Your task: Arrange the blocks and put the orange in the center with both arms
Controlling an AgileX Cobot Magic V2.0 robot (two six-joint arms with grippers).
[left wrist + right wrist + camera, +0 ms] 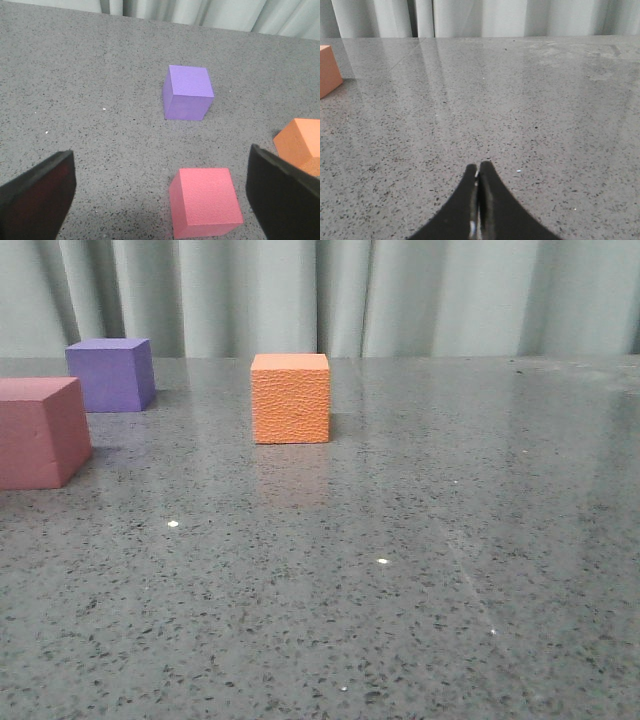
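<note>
The left gripper (160, 200) hangs with fingers spread wide above the pink-red foam cube (205, 201), probably lining up a grasp. The right gripper (479, 200) has its fingertips pressed together, holding nothing. The pebbled orange foam cube (290, 398) stands right of the purple foam cube (111, 374) on the speckled grey table (400, 570).

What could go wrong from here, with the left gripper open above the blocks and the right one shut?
The pink-red cube sits off-centre between the open left gripper fingers, closer to the one beside the orange cube; descending could clip or nudge either. The purple cube and pink-red cube sit near each other, so moving one might disturb the other. The right gripper is shut and must open first.
</note>
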